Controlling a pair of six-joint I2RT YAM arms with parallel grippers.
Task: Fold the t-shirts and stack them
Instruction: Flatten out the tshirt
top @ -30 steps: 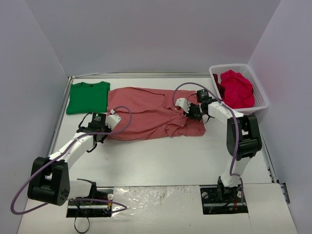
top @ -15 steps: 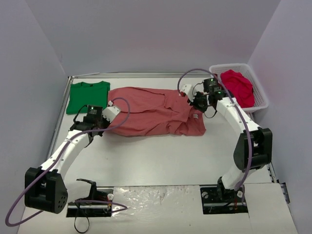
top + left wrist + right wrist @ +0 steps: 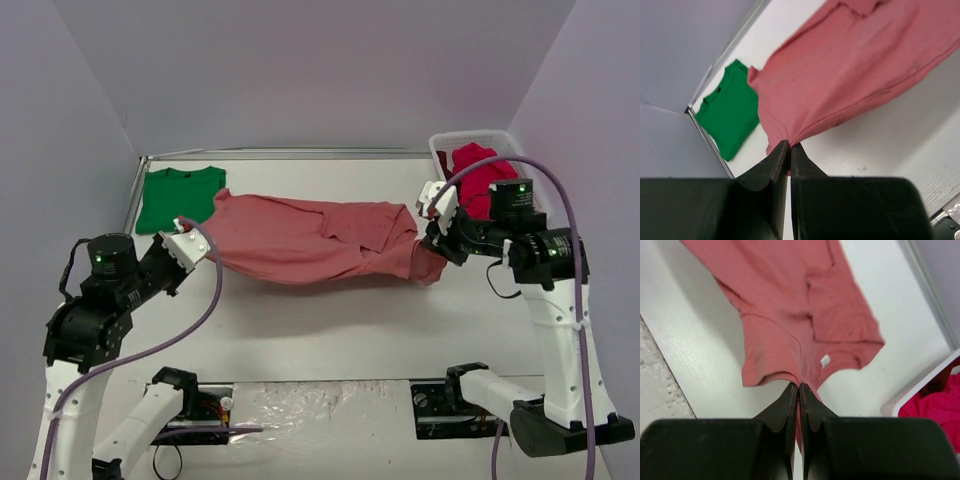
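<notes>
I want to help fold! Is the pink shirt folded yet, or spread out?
Spread out, not folded. The pink shirt hangs stretched between the left gripper and the right gripper, each shut on one end.

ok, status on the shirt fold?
Left end effector shut on pink t-shirt, right end effector shut on its other end. Shirt stretched between them, unfolded. Green t-shirt folded far left; nothing in the way.

Lab cell, plain walls [image 3: 300,70] boxing a white table [image 3: 330,320].
</notes>
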